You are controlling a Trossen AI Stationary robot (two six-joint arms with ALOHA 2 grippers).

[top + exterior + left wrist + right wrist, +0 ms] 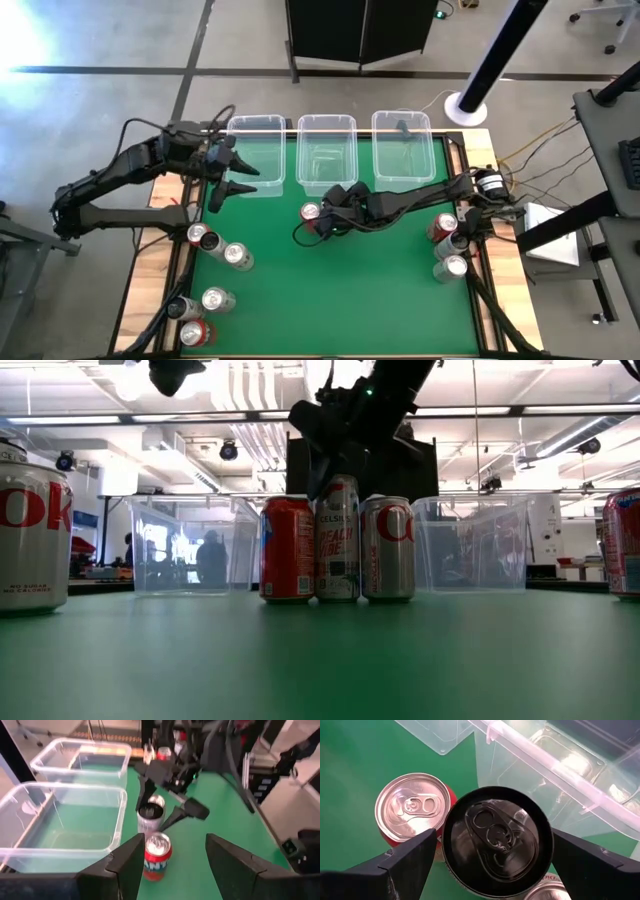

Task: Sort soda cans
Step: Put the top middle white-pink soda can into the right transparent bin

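My right gripper (322, 216) stands mid-table over a close group of three soda cans: a red one (412, 812), a dark black-topped one (497, 840) between its fingers, and a silver one (388, 548). All three stand upright on the green table top. My left gripper (240, 178) hangs open at the far left, beside the left clear bin (257, 150), with nothing between its fingers. Several more cans stand near the left edge (218, 299), and three near the right edge (450, 245). My right gripper has the dark can between its two fingers, one on each side of its upper wall just below the rim (449, 851). The fingers (410, 860) come from above, pointing down. The can stands upright with its base on the table (338, 596).
Three clear bins line the far edge: left, middle (326, 150) and right (402, 148). The middle bin's wall (540, 775) lies close behind the held can. A silver can (30, 530) and a red can (622, 540) stand close to the low camera. Bare green table (340, 300) lies toward the near edge.
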